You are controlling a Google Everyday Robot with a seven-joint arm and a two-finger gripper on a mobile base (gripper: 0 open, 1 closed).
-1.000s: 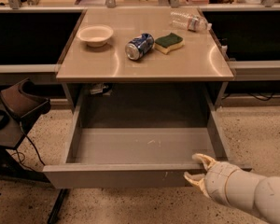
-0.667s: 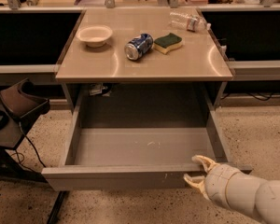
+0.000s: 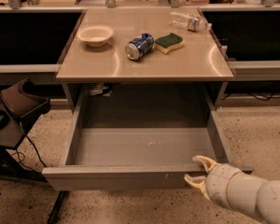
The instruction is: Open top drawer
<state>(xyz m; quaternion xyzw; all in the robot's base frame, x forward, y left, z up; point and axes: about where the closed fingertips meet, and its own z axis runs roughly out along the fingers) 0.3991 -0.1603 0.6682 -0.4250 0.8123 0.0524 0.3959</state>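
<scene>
1. Speckled floor, dark bays on either side, tan counter [image 3: 144, 64] in the middle. On it: bowl [image 3: 95, 34] toward the far-left corner, can [image 3: 139, 46] and sponge [image 3: 168, 42] mid-surface, bottle [image 3: 189, 20] lying near the far-right corner.
2. top drawer [image 3: 130, 146] sits directly under the counter's near edge, drawn well out toward the camera. Grey inside, a few white scuffs right of centre.
3. gripper [image 3: 198, 171] is at the right end of the drawer's front edge, close to its near-right corner. One finger [image 3: 204, 161] hooks over the lip into the drawer; the other lies against the outer face. The claw is opening at that lip and holds nothing.
4. Key relation: the drawer body lies beyond the claw, toward the counter. The front panel's long axis runs left-right; travel is square to it, straight toward the camera.
5. Judgement: opening looks all but done; remaining rail length cannot be told. An off-centre hold could skew the drawer if pulled further.
6. Room: open floor off the near-right corner. A dark stand [image 3: 18, 101] and cable sit near the front's left end.
</scene>
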